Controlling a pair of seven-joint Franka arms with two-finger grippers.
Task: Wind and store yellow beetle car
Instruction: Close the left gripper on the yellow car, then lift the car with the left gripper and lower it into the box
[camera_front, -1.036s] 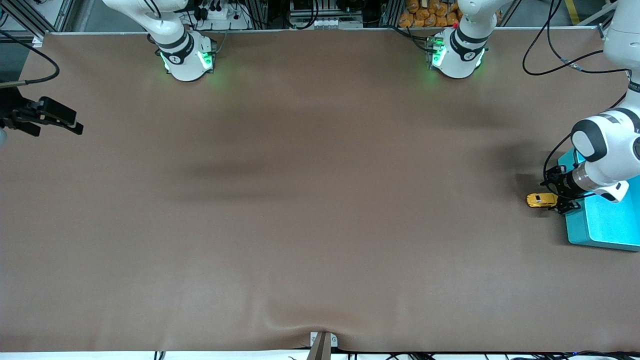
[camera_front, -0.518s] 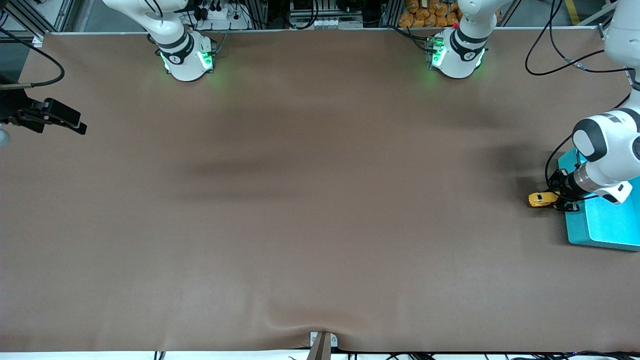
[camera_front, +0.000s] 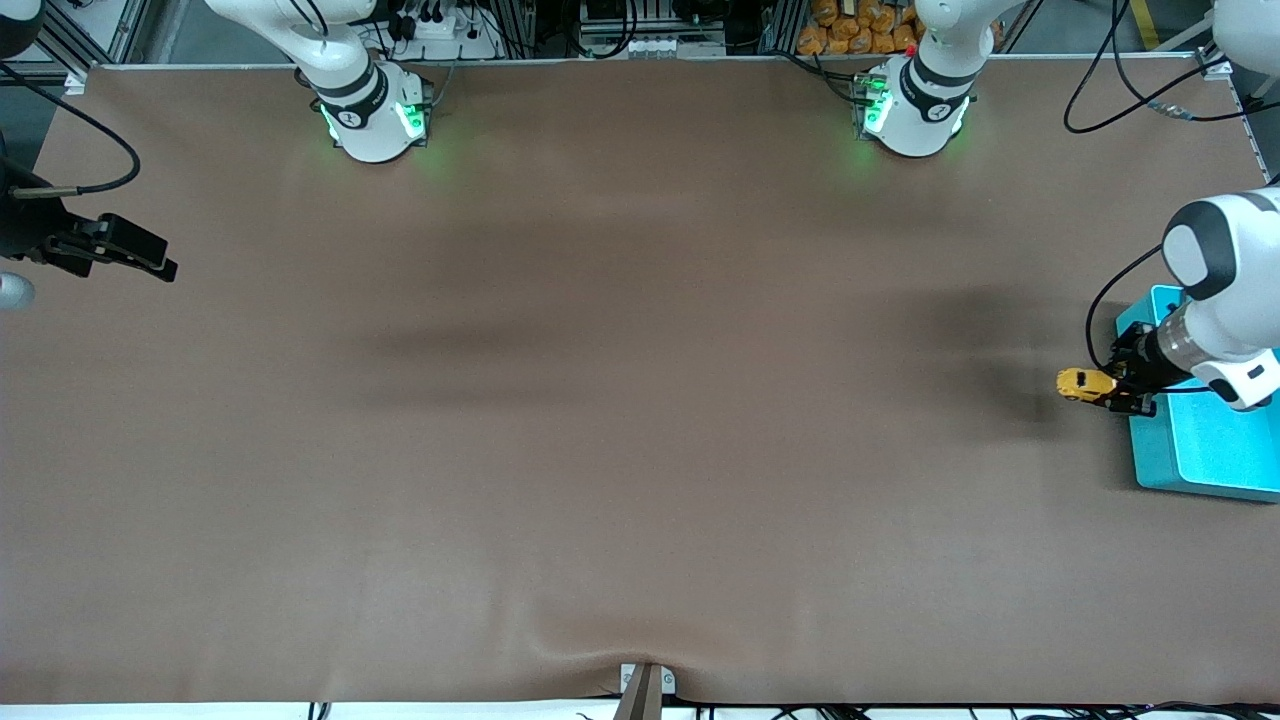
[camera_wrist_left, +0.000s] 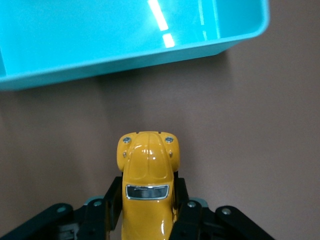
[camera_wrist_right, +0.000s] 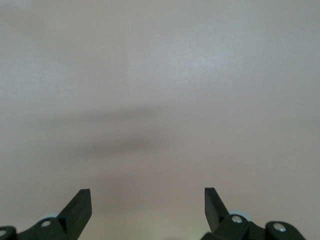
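Note:
The yellow beetle car (camera_front: 1081, 383) is a small glossy toy with a dark window. My left gripper (camera_front: 1112, 388) is shut on its body and holds it over the brown table, next to the teal bin (camera_front: 1160, 470). In the left wrist view the car (camera_wrist_left: 147, 165) sticks out from between the black fingers (camera_wrist_left: 114, 197), with its rounded end pointing at the bin's wall (camera_wrist_left: 115, 67). My right gripper (camera_front: 150, 262) waits open over the table's edge at the right arm's end. In the right wrist view this gripper (camera_wrist_right: 147, 202) has only bare table between its fingers.
The teal bin is an open box at the left arm's end of the table, and the inside that shows is empty. A brown mat (camera_front: 620, 400) covers the table. The two arm bases (camera_front: 375, 115) stand along the edge farthest from the front camera.
The left gripper shut on the car, which now sits higher in the front view than before. The left arm's wrist pulled back toward the bin. The right gripper drifted slightly.

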